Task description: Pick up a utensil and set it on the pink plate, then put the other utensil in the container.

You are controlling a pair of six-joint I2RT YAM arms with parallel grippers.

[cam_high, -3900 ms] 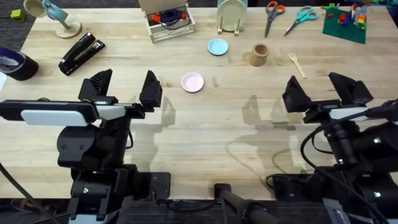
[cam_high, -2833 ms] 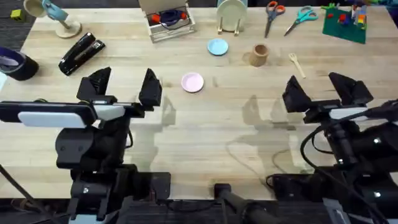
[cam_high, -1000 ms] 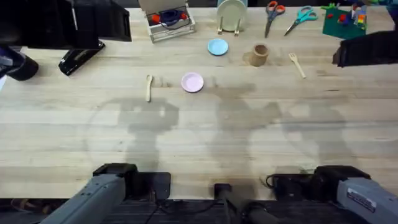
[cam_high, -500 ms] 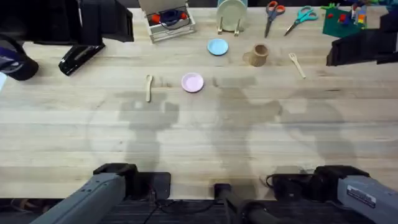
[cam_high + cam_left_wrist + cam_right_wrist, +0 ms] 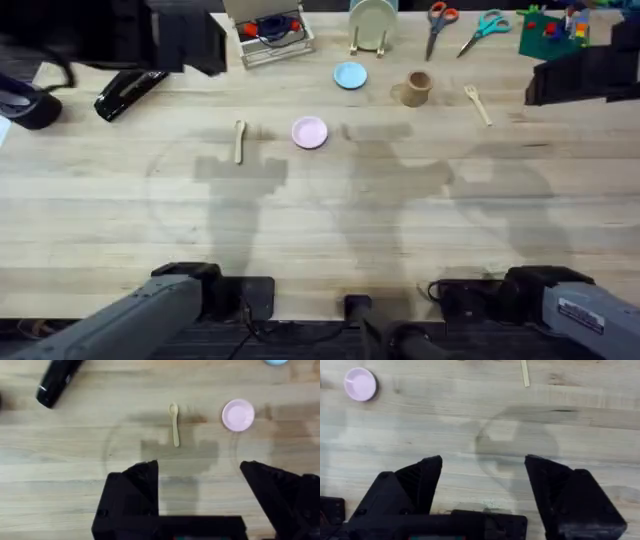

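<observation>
Toward the table's far edge, small pale wooden spoon [image 5: 174, 424] lies flat beside round pale-pink plate [image 5: 238, 414]; left gripper [image 5: 200, 485] and right gripper [image 5: 483, 487] hang wide open, empty. Risk: thin handle may slip the pinch.

A: What is the setting?
B: A pale wooden table [image 5: 320, 220] of long planks with visible grain.

A: How is it lit?
B: From above; soft grey shadows fall across the table's middle.

A: Anything beyond the table?
B: A strip of dark floor [image 5: 20, 10] past its far left corner.
</observation>
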